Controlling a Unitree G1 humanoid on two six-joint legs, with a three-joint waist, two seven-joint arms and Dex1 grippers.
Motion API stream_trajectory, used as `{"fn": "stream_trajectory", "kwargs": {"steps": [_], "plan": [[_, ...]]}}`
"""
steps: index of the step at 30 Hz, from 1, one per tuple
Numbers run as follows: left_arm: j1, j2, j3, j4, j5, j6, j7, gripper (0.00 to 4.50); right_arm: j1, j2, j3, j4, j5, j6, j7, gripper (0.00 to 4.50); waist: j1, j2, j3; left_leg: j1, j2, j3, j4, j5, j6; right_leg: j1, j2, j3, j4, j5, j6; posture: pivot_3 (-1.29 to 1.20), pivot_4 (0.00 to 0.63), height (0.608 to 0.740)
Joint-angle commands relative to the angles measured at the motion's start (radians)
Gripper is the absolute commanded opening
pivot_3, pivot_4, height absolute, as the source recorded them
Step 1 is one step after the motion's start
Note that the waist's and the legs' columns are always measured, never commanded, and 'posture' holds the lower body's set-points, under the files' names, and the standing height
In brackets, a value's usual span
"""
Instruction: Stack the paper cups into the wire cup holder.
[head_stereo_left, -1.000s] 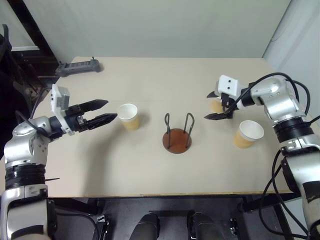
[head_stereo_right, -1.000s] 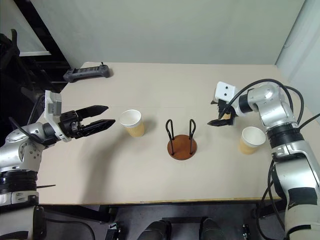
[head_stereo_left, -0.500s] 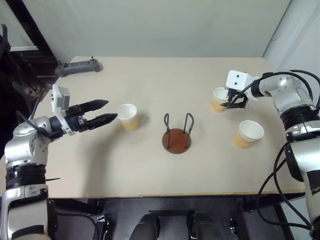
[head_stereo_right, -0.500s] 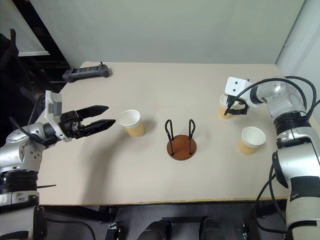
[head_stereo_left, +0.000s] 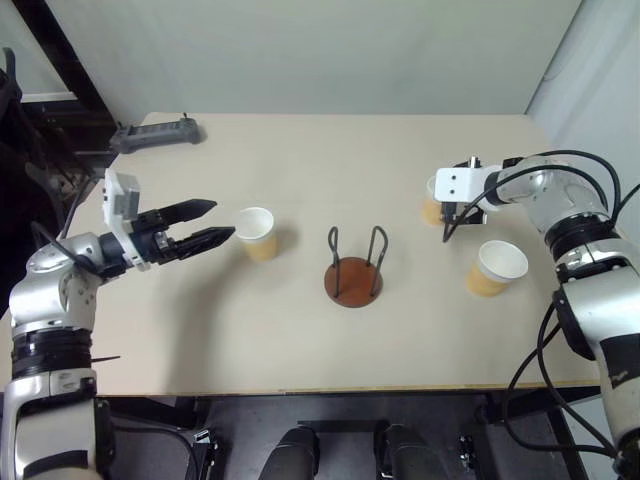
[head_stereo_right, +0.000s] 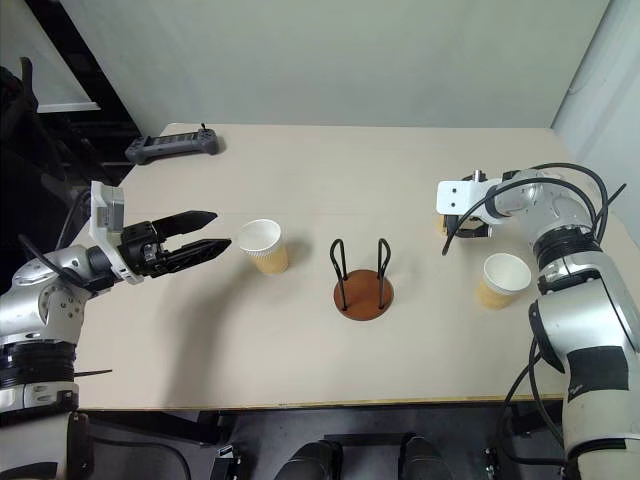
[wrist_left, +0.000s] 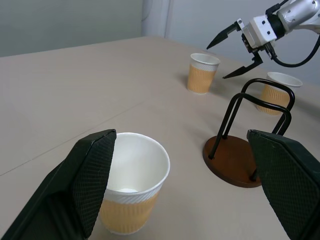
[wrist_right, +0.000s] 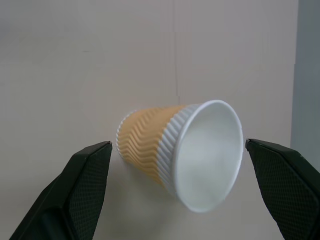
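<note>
The right end effector (wrist_left: 239, 50) hovers with black fingers spread wide just short of a tan-and-white ribbed paper cup (wrist_right: 180, 152) at the table's (head_stereo_left: 300, 160) two o'clock, touching nothing. The left end effector (head_stereo_left: 214, 222) is equally wide and empty, a second cup (head_stereo_left: 257, 233) just off its tips. The brown-based wire cup holder (head_stereo_left: 354, 267) stands empty at centre, a third cup (head_stereo_left: 494, 267) at its three o'clock.

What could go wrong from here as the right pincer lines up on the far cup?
1. The right pincer stands open just short of the far paper cup without gripping it yet; an off-centre close could tip or crush the light cup.
2. A second cup stands close beside that arm and could be knocked during the lift.
3. The wire cup holder has narrow upright loops; a tilted cup may catch on them.
</note>
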Motion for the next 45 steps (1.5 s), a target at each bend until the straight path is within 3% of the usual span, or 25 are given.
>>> {"fn": "stream_trajectory", "kwargs": {"steps": [1, 15, 21, 29, 33, 43, 45], "plan": [[-0.009, 0.015, -0.006, -0.028, -0.006, -0.007, -0.036, 4.50, -0.048, 0.001, 0.000, 0.006, -0.013, -0.020, -0.020, 4.43, 0.000, 0.000, 0.000, 0.000, 0.000, 0.000, 0.000, 0.000, 0.000, 0.000, 0.000, 0.000, 0.000, 0.000, 0.000, 0.00, 0.150, 0.740], [-0.369, 0.033, -0.229, 0.226, 0.154, -0.182, -0.325, 4.50, -0.052, 0.016, -0.013, 0.020, -0.012, -0.016, -0.018, 4.43, 0.004, 0.000, 0.000, 0.000, 0.001, 0.000, 0.000, 0.001, -0.001, 0.000, 0.000, -0.001, -0.001, 0.002, -0.001, 0.00, 0.150, 0.740], [-0.394, 0.045, -0.311, 0.149, 0.100, -0.151, -0.332, 4.50, -0.052, 0.014, -0.010, 0.020, -0.016, -0.014, -0.016, 4.43, 0.004, 0.000, 0.000, -0.001, 0.001, 0.001, -0.002, 0.005, 0.006, 0.000, 0.000, -0.001, -0.005, 0.002, -0.001, 0.00, 0.150, 0.740], [-0.393, 0.033, -0.330, 0.098, 0.073, -0.125, -0.332, 4.50, -0.058, 0.013, 0.006, 0.031, -0.039, 0.000, -0.005, 4.43, 0.004, 0.000, 0.000, -0.002, 0.001, 0.001, -0.002, 0.004, 0.006, 0.000, 0.000, -0.001, -0.006, 0.003, 0.000, 0.00, 0.150, 0.740], [-0.400, 0.030, -0.335, 0.105, 0.067, -0.130, -0.332, 4.50, -0.059, 0.015, 0.010, 0.037, -0.050, 0.003, -0.001, 3.61, 0.004, 0.000, 0.000, -0.002, 0.001, 0.001, -0.002, 0.004, 0.006, 0.000, 0.000, -0.001, -0.005, 0.003, 0.000, 0.00, 0.150, 0.740], [-0.404, 0.035, -0.347, 0.102, 0.048, -0.138, -0.332, 4.50, -0.063, 0.013, 0.017, 0.043, -0.067, 0.001, 0.008, 0.13, 0.004, 0.000, 0.000, -0.002, 0.001, 0.001, -0.002, 0.005, 0.007, 0.000, 0.000, -0.001, -0.005, 0.003, 0.000, 0.00, 0.150, 0.740], [-0.404, 0.033, -0.349, 0.099, 0.046, -0.138, -0.332, 4.50, -0.064, 0.012, 0.017, 0.043, -0.068, 0.001, 0.013, 0.05, 0.004, 0.000, 0.000, -0.001, 0.002, 0.001, -0.002, 0.005, 0.007, 0.000, 0.000, -0.001, -0.005, 0.003, 0.000, 0.00, 0.150, 0.740]]}}
